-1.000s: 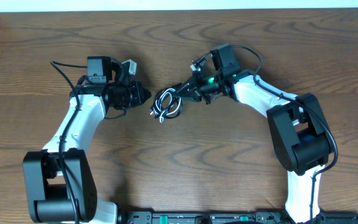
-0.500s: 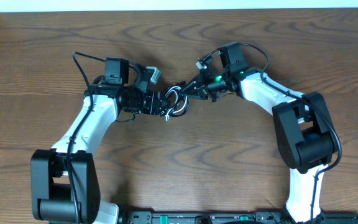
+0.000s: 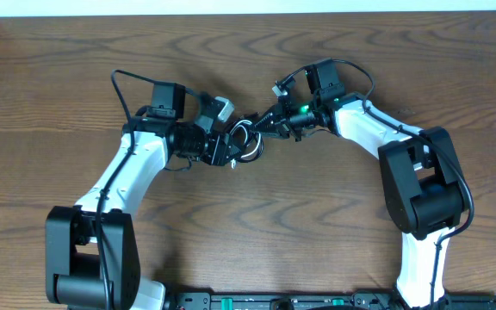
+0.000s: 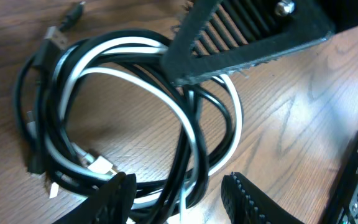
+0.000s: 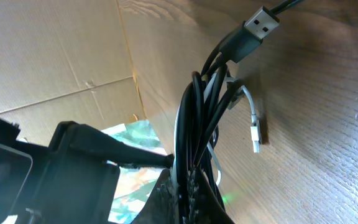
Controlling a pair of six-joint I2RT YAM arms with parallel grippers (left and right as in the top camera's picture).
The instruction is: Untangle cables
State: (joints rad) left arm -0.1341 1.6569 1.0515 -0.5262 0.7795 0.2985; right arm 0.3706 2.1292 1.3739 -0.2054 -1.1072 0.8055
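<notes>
Left wrist view: left gripper [image 4: 179, 190] spread astride the cables [image 4: 185, 124], which the right gripper [image 5: 188, 182] pinches, bundle low over the table [image 3: 317, 232]; clamping several strands together would likely tighten the tangle.

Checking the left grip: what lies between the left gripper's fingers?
Black and white cables run between the fingers of the left gripper, shown in the left wrist view.

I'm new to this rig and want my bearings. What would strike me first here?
A tangled coil of cables, one white among black, shows near the middle of the wooden table. The right gripper is shut on it from one side; the left gripper stands open astride its loops.
</notes>
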